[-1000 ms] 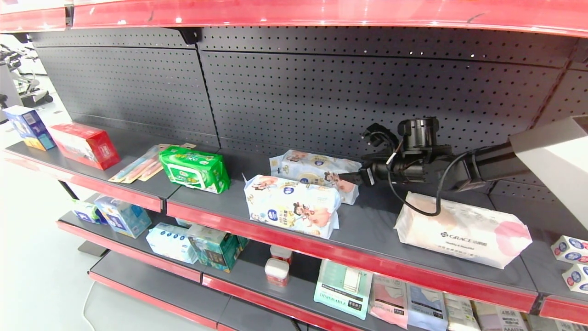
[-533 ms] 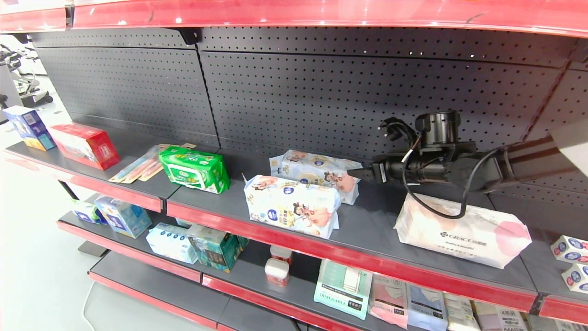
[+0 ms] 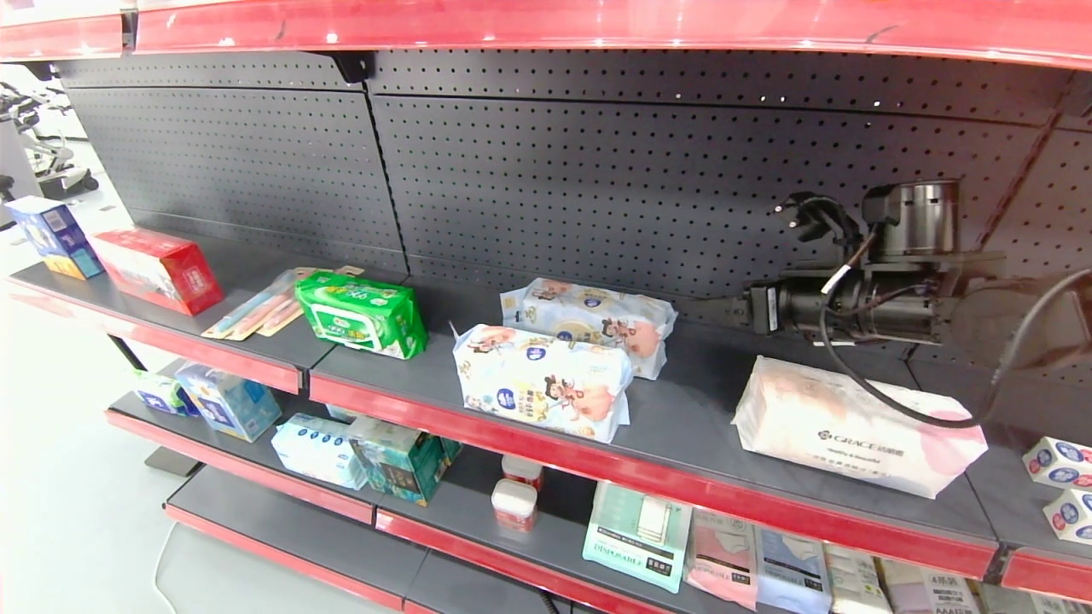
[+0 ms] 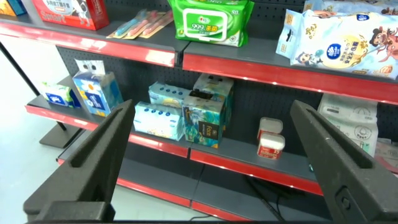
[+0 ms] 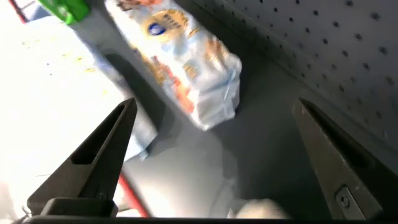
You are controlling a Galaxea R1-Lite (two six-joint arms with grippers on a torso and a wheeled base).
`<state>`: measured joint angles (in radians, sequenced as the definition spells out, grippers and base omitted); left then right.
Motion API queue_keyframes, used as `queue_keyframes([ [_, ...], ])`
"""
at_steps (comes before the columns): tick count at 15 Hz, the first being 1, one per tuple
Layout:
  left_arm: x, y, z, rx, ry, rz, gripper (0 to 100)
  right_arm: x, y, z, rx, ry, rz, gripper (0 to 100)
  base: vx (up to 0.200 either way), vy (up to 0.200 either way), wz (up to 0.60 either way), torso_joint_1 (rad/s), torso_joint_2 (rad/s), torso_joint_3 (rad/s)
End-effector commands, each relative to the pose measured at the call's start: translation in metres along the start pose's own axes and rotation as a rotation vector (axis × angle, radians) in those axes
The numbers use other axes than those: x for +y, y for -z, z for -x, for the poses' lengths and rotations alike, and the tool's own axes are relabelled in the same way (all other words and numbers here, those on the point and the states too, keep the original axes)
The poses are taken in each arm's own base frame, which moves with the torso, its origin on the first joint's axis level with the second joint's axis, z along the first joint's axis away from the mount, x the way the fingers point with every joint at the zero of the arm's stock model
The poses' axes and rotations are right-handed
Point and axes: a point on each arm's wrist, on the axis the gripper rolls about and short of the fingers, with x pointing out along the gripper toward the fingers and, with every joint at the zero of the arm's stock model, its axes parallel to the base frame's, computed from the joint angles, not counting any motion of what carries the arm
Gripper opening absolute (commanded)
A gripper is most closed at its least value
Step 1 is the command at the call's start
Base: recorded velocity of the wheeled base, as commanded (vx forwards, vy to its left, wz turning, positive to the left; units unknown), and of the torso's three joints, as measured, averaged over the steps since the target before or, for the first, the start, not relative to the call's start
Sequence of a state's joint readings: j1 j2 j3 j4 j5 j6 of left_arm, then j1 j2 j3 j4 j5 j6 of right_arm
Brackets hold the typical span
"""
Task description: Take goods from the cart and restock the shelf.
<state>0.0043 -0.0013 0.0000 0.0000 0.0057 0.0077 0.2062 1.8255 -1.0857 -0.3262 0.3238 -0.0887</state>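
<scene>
Two cartoon-printed soft packs lie on the middle shelf (image 3: 682,409), one at the front (image 3: 542,381) and one behind it (image 3: 589,324). My right gripper (image 3: 725,309) hovers above the shelf to the right of the rear pack, clear of it. In the right wrist view this gripper (image 5: 214,107) is open with nothing between its fingers, and the rear pack (image 5: 180,62) lies beyond them. My left gripper (image 4: 211,107) is open and empty, held low in front of the lower shelves.
A pink-and-white tissue pack (image 3: 857,426) lies under the right arm. Green wipes (image 3: 363,313), toothbrushes (image 3: 256,304), a red box (image 3: 158,269) and a blue box (image 3: 51,236) sit further left. The lower shelves hold several boxes and packs (image 4: 208,118). Pegboard (image 3: 597,170) backs the shelf.
My right arm has drawn back to the right, away from the rear cartoon pack's right end. The pack stays on the shelf.
</scene>
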Motion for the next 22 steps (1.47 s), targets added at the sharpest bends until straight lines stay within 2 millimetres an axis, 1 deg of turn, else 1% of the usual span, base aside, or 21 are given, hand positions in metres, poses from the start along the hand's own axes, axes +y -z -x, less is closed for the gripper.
queue_keyframes([
  [1, 0.000, 0.000, 0.000, 0.001, -0.001, 0.000, 100, 0.012, -0.005, 0.039, -0.041, 0.029, 0.000, 100, 0.000, 0.000, 0.00, 0.000, 0.00, 0.000],
  [2, 0.000, 0.000, 0.000, 0.001, -0.001, 0.000, 100, 0.014, 0.002, 0.058, -0.038, 0.066, -0.007, 100, 0.000, 0.000, 0.00, 0.000, 0.00, 0.000],
  [4, 0.000, 0.000, 0.000, 0.001, -0.001, 0.000, 100, 0.023, 0.017, 0.085, -0.029, 0.081, -0.013, 100, 0.000, 0.000, 0.00, 0.000, 0.00, 0.000],
  [5, 0.000, 0.000, 0.000, 0.001, -0.001, 0.000, 100, 0.025, 0.020, 0.094, -0.034, 0.088, -0.013, 100, 0.000, 0.000, 0.00, 0.000, 0.00, 0.000],
  [6, 0.000, 0.000, 0.000, 0.001, -0.001, 0.000, 100, 0.029, 0.026, 0.116, -0.053, 0.142, -0.026, 100, 0.000, 0.000, 0.00, 0.000, 0.00, 0.000],
  [7, 0.000, 0.000, 0.000, 0.001, -0.001, 0.000, 100, 0.032, 0.029, 0.131, -0.071, 0.204, -0.026, 100, 0.000, 0.000, 0.00, 0.000, 0.00, 0.000],
  [8, 0.000, 0.000, 0.000, 0.001, -0.001, 0.000, 100, 0.033, 0.029, 0.140, -0.088, 0.262, -0.027, 100, 0.000, 0.000, 0.00, 0.000, 0.00, 0.000],
  [9, 0.000, 0.000, 0.000, 0.001, -0.001, 0.000, 100, 0.042, 0.030, 0.165, -0.145, 0.332, -0.025, 100, 0.000, 0.000, 0.00, 0.000, 0.00, 0.000],
  [10, 0.000, 0.000, 0.000, 0.001, -0.001, 0.000, 100, 0.044, 0.040, 0.177, -0.154, 0.369, -0.029, 100, 0.000, 0.000, 0.00, 0.000, 0.00, 0.000],
  [11, 0.000, 0.000, 0.000, 0.001, -0.001, 0.000, 100, 0.052, 0.049, 0.197, -0.186, 0.387, -0.023, 100, 0.000, 0.000, 0.00, 0.000, 0.00, 0.000],
  [12, 0.000, 0.000, 0.000, 0.001, -0.001, 0.000, 100, 0.060, 0.066, 0.212, -0.197, 0.388, -0.022, 100, 0.000, 0.000, 0.00, 0.000, 0.00, 0.000],
  [13, 0.000, 0.000, 0.000, 0.001, -0.001, 0.000, 100, 0.064, 0.080, 0.220, -0.192, 0.401, -0.025, 100, 0.000, 0.000, 0.00, 0.000, 0.00, 0.000],
  [14, 0.000, 0.000, 0.000, 0.001, -0.001, 0.000, 100, 0.068, 0.096, 0.232, -0.202, 0.433, -0.031, 100, 0.000, 0.000, 0.00, 0.000, 0.00, 0.000],
  [16, 0.000, 0.000, 0.000, 0.001, -0.001, 0.000, 100, 0.083, 0.139, 0.254, -0.212, 0.446, -0.036, 100, 0.000, 0.000, 0.00, 0.000, 0.00, 0.000],
  [18, 0.000, 0.000, 0.000, 0.001, -0.001, 0.000, 100, 0.098, 0.177, 0.269, -0.216, 0.438, -0.033, 100, 0.000, 0.000, 0.00, 0.000, 0.00, 0.000],
  [20, 0.000, 0.000, 0.000, 0.001, -0.001, 0.000, 100, 0.105, 0.192, 0.277, -0.249, 0.446, -0.023, 100, 0.000, 0.000, 0.00, 0.000, 0.00, 0.000],
  [21, 0.000, 0.000, 0.000, 0.001, -0.001, 0.000, 100, 0.105, 0.192, 0.277, -0.249, 0.446, -0.023, 100, 0.000, 0.000, 0.00, 0.000, 0.00, 0.000],
  [22, 0.000, 0.000, 0.000, 0.001, -0.001, 0.000, 100, 0.113, 0.217, 0.282, -0.264, 0.448, -0.015, 100, 0.000, 0.000, 0.00, 0.000, 0.00, 0.000],
])
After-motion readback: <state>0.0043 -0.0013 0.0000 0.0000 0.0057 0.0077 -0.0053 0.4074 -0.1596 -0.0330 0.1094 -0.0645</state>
